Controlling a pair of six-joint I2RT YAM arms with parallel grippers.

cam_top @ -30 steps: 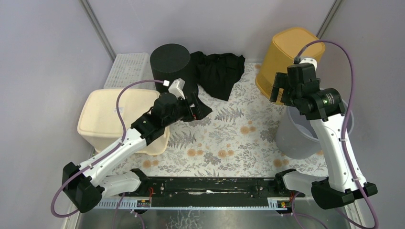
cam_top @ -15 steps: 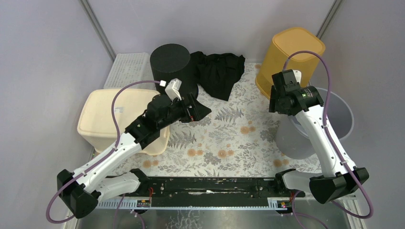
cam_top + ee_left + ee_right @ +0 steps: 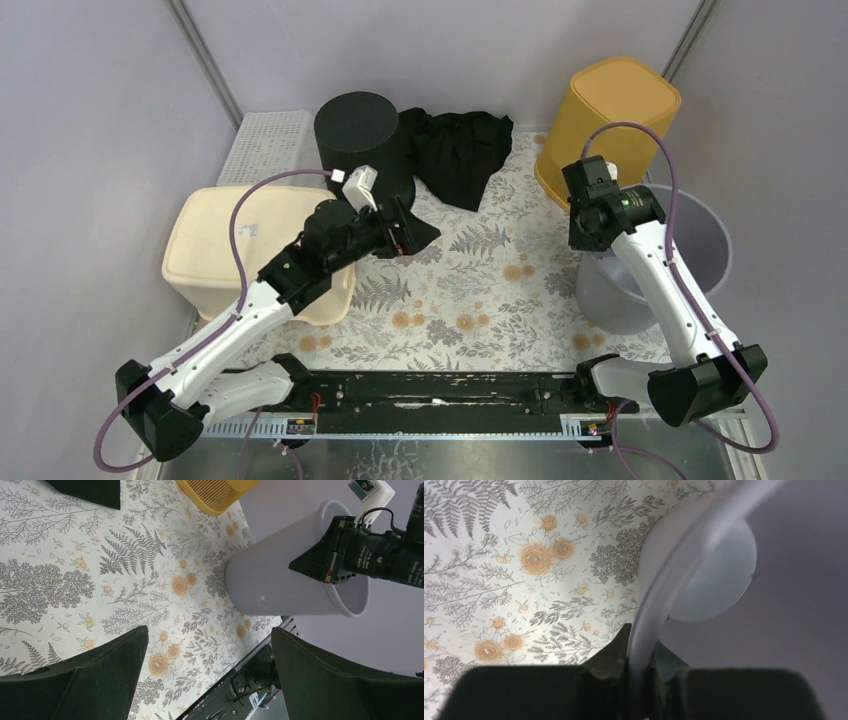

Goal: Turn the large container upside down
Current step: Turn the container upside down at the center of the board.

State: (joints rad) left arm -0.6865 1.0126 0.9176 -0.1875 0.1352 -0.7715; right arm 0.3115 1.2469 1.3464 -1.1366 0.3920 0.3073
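Between the fingers of the right gripper [image 3: 640, 652] sits the rim of the grey container [image 3: 659, 587], clamped tight.

Table cover [image 3: 470, 290]: white, grey ferns, orange flowers. Large container [image 3: 606, 300], right: pale grey. Bin [image 3: 610, 100], upper right: yellow. Tub [image 3: 215, 240], left: cream.

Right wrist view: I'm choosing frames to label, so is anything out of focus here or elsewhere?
Right wrist view: the grey bin, its rim between the fingers, is blurred; the floral mat beyond is sharp. Left wrist view: bin and mat crisp. Top view: evenly lit.
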